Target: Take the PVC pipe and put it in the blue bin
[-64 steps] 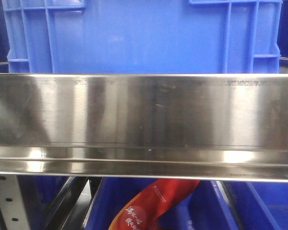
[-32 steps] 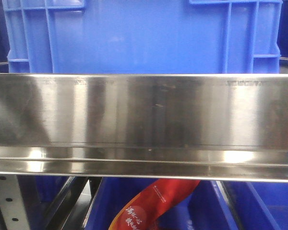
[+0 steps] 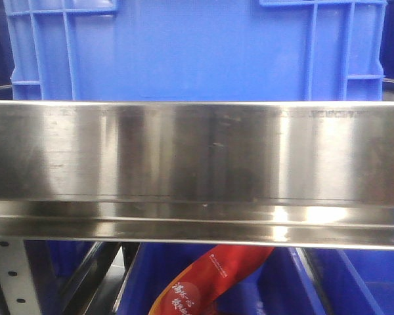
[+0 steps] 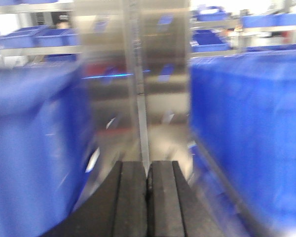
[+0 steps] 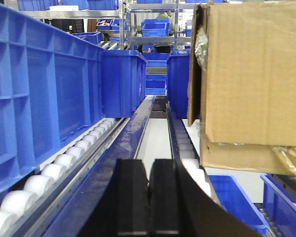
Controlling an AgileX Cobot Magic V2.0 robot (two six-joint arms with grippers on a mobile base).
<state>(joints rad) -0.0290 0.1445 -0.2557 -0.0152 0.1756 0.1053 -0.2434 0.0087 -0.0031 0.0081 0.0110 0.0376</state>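
No PVC pipe shows in any view. A blue bin (image 3: 197, 49) stands on the steel shelf (image 3: 197, 154) straight ahead in the front view. My left gripper (image 4: 148, 170) is shut and empty; its view is motion-blurred, with a steel upright (image 4: 138, 74) ahead between two blue bins (image 4: 34, 143). My right gripper (image 5: 149, 168) is shut and empty, above a blue roller rail (image 5: 133, 133) with a blue bin (image 5: 34, 84) to its left.
A cardboard box (image 5: 251, 79) stands close on the right of the right wrist view. White rollers (image 5: 54, 165) line the rail. Below the shelf lie a red packet (image 3: 210, 275) and more blue bins (image 3: 368, 282). A blue bin (image 4: 251, 128) fills the left wrist view's right side.
The front view holds steady; only the reflections on the steel shelf shift slightly.
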